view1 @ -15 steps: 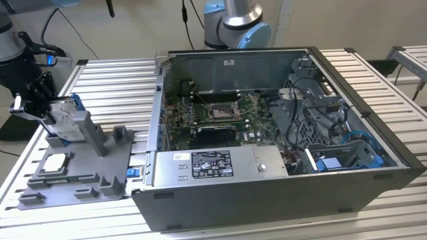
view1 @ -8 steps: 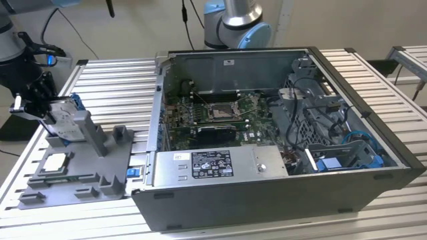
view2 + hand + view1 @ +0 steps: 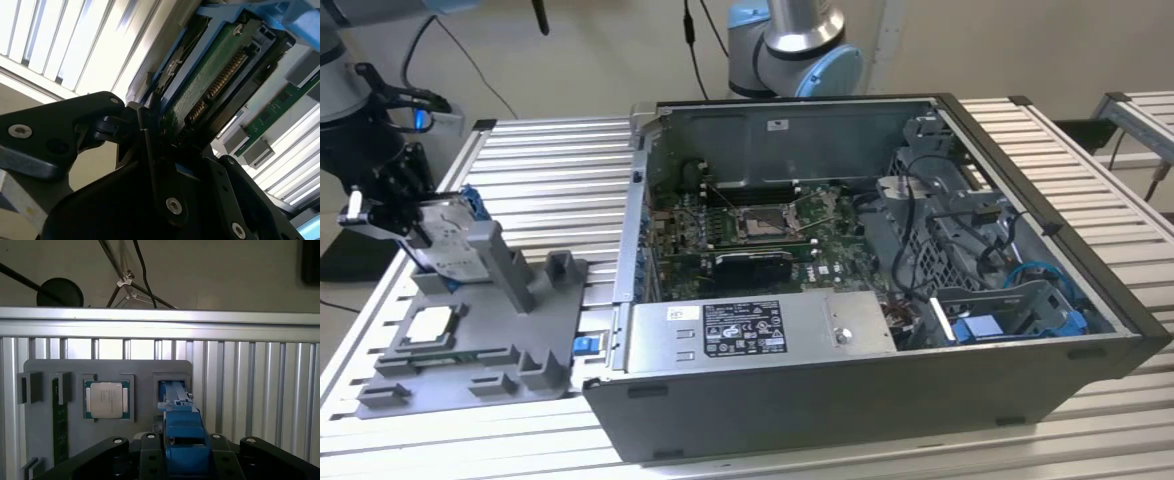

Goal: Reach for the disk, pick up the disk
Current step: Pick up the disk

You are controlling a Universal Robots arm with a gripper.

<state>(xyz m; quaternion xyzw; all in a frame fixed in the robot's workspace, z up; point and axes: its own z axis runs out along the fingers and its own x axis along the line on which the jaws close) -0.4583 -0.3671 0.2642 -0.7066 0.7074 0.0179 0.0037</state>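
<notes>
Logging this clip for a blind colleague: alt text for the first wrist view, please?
The disk in its bright blue plastic carrier stands on edge in a grey plastic fixture, right at the black tool. A square silver chip sits in the recess beside it.

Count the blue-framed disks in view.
1 for sure: the disk stands in the grey holder at the exterior view's left, at the gripper. Blue plastic inside the computer case may hold another; that cannot be told.

Open computer case (image 3: 854, 405) beside grey parts holder (image 3: 520, 345).
</notes>
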